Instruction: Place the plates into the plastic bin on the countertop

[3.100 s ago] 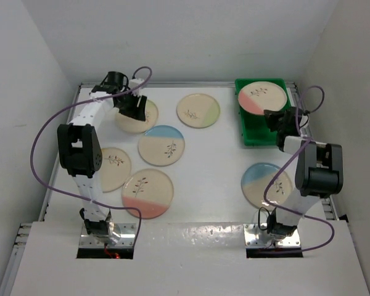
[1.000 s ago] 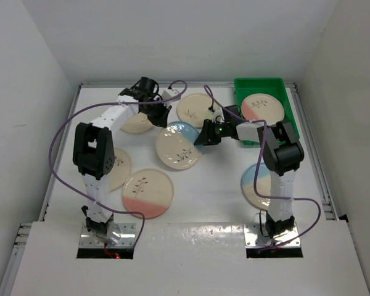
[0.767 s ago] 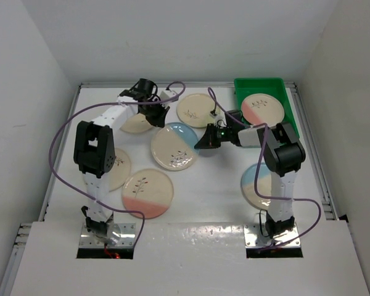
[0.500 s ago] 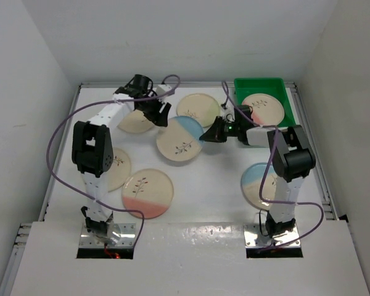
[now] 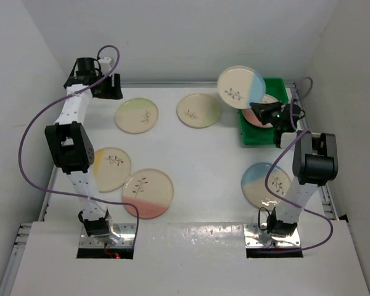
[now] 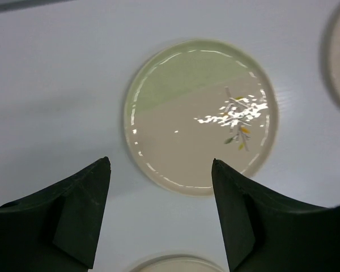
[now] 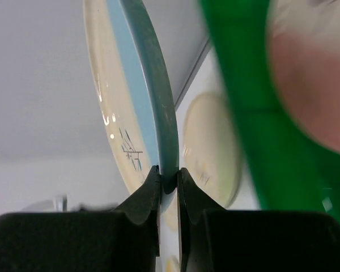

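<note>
At the far right of the countertop [image 5: 203, 160], above the plastic bin [image 5: 251, 134] where a pink plate [image 5: 258, 117] lies, my right gripper [image 7: 169, 180] clamps the rim of the blue plate [image 5: 240, 86], held up tilted on edge. My left arm stretches to the far left corner, and my left gripper [image 6: 160, 164] is spread wide and empty near the green plate [image 6: 198, 113].

Plain white walls [image 5: 172, 37] stand on three sides, evenly lit.

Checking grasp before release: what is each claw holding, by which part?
The right claw pinches the blue plate by its rim; the left claw is open, empty.
</note>
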`<state>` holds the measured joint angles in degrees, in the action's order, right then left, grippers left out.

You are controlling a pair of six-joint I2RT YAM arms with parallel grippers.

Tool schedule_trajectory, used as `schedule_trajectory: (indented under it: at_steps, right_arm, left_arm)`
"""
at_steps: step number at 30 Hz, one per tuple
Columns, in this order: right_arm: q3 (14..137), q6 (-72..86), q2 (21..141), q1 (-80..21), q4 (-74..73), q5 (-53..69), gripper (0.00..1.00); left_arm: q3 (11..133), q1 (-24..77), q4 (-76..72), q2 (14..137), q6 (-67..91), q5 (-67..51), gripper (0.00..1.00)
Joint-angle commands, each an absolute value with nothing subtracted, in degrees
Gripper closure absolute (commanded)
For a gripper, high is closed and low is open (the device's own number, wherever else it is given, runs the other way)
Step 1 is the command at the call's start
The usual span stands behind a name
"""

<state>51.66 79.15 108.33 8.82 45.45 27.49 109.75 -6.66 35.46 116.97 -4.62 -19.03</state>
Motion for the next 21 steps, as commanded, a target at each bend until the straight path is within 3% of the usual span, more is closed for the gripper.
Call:
schedule_trajectory:
  at_steps: [1,6,21]
  right_arm:
    - [48.43,86.40,103.36,10.63,56.08,13.92,1.00]
    - [45.97,86.40,103.53,13.27,54.67,4.50,1.00]
    - [50.44,76.04,105.38,13.01,35.69,-2.20,0.98]
  left_arm:
    - [110.13,-7.65,34.80,118.38,-1.93,-12.57,0.26]
    - [110.65,-9.05,34.80,119.53,-3.33,-13.18,0.26]
    - [111.70,-10.11,34.80,126.82,-3.96,-13.71,0.26]
